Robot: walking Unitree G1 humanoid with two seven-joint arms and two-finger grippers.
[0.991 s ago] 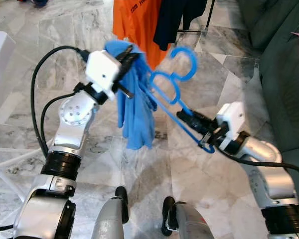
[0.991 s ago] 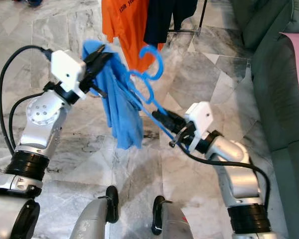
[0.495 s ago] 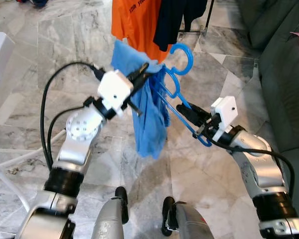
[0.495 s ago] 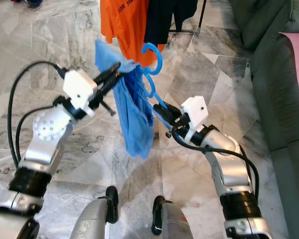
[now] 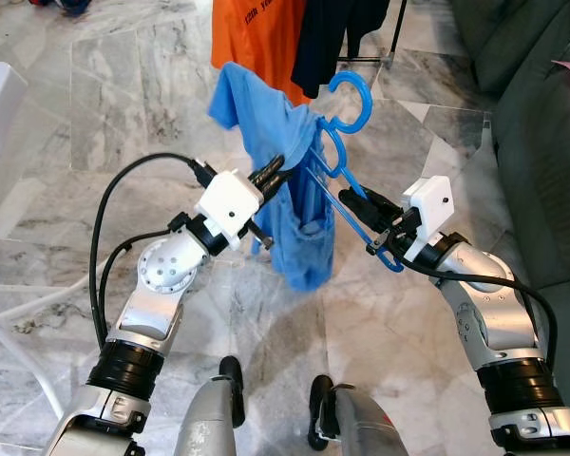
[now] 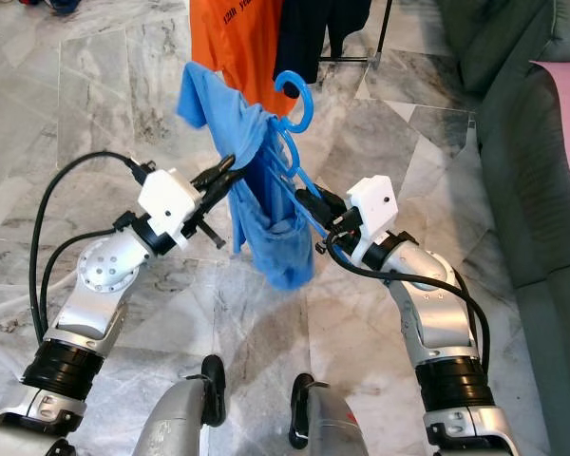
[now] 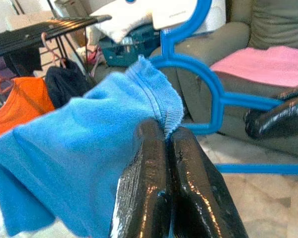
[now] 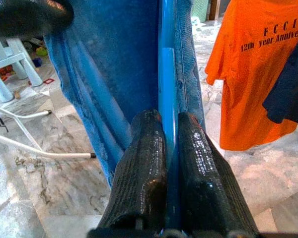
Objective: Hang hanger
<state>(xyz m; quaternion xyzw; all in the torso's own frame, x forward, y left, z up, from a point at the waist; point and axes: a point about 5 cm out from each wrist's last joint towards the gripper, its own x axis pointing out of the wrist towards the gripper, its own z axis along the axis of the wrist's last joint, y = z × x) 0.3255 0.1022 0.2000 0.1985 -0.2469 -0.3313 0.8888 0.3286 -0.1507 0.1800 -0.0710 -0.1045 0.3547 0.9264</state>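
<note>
Blue hanger (image 5: 347, 142), one shirt (image 5: 299, 223), two grippers

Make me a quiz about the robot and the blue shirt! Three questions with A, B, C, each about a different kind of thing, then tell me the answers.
1. Where is the orange T-shirt?
A. Hanging beyond the blue shirt
B. Lying on the sofa
C. Held by the robot

2. What colour is the hanger?
A. Pink
B. Blue
C. White

3. What is the left end effector doing?
A. Hanging open by the robot's side
B. Pinching the blue shirt's cloth
C. Holding a cable

Answers:
1. A: the orange T-shirt hangs farther off, past the blue shirt.
2. B: the hanger is bright blue, hook and frame alike.
3. B: the left end effector has its fingers shut on the shirt's hem, while the right end effector is shut on the hanger's bar.
</note>
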